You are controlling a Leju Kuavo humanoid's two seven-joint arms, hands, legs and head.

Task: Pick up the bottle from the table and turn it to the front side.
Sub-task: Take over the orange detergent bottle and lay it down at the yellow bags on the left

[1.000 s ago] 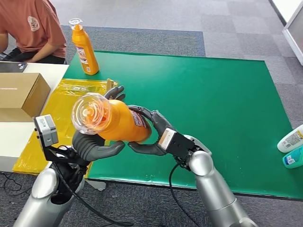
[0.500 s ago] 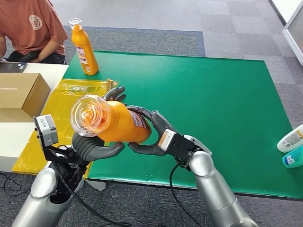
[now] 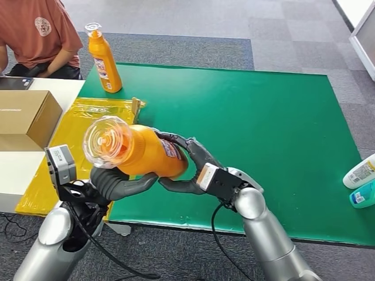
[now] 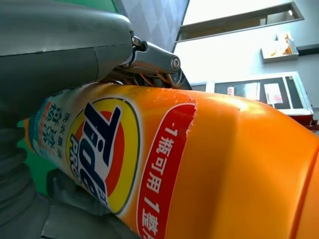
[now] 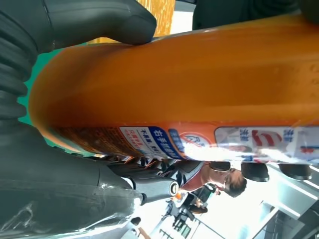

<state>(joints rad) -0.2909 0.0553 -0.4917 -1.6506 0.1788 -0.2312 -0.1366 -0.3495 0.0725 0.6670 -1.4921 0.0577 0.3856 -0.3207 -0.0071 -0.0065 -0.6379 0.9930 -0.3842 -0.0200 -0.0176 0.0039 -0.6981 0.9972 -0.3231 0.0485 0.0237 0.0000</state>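
Head view showed the bottle (image 3: 141, 152) held in the air above the near edge of the green table (image 3: 265, 129), tilted, its clear cap up and toward the robot's left and its base toward the right. The left hand (image 3: 117, 182) cupped it from below near the cap end, fingers curled around the body. The right hand (image 3: 188, 167) gripped the base end, thumb under and fingers over. In the left wrist view the front label (image 4: 101, 154) faced that camera. Both hands were equally close, so I judged the turning would be about this long axis. A second bottle (image 3: 102, 58) stood upright at the far left corner.
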